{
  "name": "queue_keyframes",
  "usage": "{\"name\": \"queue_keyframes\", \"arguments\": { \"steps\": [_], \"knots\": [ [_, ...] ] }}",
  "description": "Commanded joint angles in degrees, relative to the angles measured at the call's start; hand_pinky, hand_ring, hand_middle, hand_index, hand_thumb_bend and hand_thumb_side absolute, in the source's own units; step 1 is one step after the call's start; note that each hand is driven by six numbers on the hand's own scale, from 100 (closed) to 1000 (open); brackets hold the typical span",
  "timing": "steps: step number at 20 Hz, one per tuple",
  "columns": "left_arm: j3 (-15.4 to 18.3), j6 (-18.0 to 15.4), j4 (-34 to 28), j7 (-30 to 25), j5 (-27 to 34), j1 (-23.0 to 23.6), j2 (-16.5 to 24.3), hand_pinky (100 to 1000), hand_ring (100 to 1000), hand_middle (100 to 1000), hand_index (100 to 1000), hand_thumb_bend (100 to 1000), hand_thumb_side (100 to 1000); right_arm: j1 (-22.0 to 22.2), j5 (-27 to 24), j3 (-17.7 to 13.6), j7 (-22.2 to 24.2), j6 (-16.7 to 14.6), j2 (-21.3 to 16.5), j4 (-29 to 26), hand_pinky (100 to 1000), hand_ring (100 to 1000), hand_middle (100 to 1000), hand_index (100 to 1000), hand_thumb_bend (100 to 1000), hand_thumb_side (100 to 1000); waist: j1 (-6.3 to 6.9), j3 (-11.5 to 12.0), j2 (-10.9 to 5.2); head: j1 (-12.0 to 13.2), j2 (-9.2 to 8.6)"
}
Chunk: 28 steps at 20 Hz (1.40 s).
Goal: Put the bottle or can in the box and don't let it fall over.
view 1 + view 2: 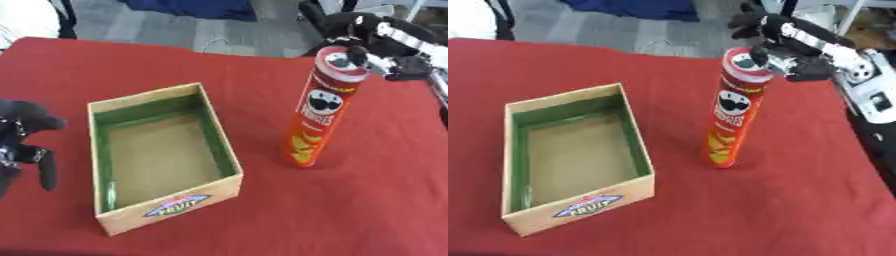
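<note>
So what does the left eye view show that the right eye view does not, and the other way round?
Only the left eye view shows the left hand, idle at the left edge, fingers pointing sideways. Only the right eye view shows more of the right arm's silver part. Both show the empty box on the red table, the chips can upright beside it, and the right hand at the can's top.

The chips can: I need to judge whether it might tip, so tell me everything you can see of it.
The chips can is a tall, slim red tube with a silvery lid, a moustached face logo and yellow chips printed near its base. It stands upright on the red tablecloth, right of the open box and apart from it. The right hand touches its top rim; whether the fingers grip it is unclear.
</note>
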Motion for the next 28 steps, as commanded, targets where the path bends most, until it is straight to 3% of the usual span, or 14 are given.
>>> {"name": "queue_keyframes", "arguments": {
  "steps": [1,14,28],
  "knots": [
    [0.40,-0.28,-1.13,0.01,-0.07,-0.34,0.98,453,877,830,911,100,589,-0.40,0.28,-0.56,11.46,-11.33,-0.92,-1.52,920,878,905,984,100,784,0.19,-0.10,-0.93,0.12,0.19],
    [0.36,-0.28,-1.13,-0.12,-0.30,-0.36,0.92,453,877,830,910,100,586,0.07,4.97,-0.07,9.91,-15.13,-0.70,-1.17,934,892,914,983,100,817,0.13,0.02,-0.93,0.03,0.45],
    [0.29,-0.24,-1.13,-0.23,-0.49,-0.42,0.87,453,876,824,907,100,582,-0.07,8.64,0.71,5.74,-16.01,-0.59,-0.69,904,868,900,975,100,756,0.08,0.19,-0.94,-0.12,0.55]
  ]
}}
